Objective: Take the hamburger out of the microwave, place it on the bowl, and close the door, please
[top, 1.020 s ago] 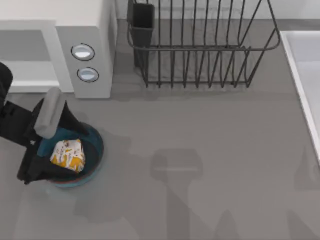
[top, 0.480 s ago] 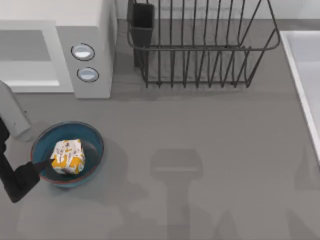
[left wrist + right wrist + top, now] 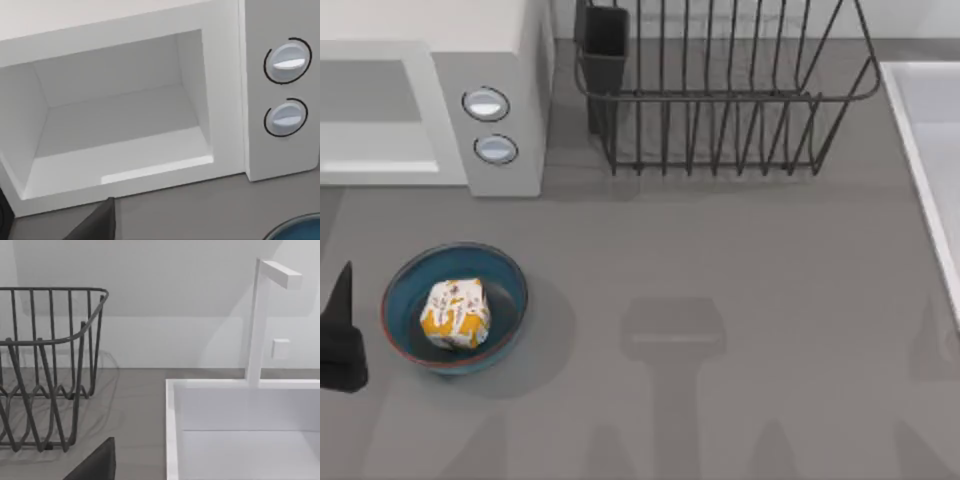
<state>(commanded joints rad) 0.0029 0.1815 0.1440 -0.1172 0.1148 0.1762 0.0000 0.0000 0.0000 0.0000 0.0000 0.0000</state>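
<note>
No writing reads anywhere; the hamburger [image 3: 455,312] sits in the bowl [image 3: 510,290], my left gripper [image 3: 340,335] beside it, jaws' state untellable.

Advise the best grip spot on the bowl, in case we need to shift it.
Pinch the bowl at its rim from above, on the top view's left arc, one finger inside and one outside. The rim is thin and exposed there. The hamburger sits mid-bowl, leaving room. The left tool is just left of that arc.

1 microwave [image 3: 430,90], 2 knobs [image 3: 486,103], 1 bowl [image 3: 505,275], 1 hamburger [image 3: 455,312], 1 rack [image 3: 720,90].
</note>
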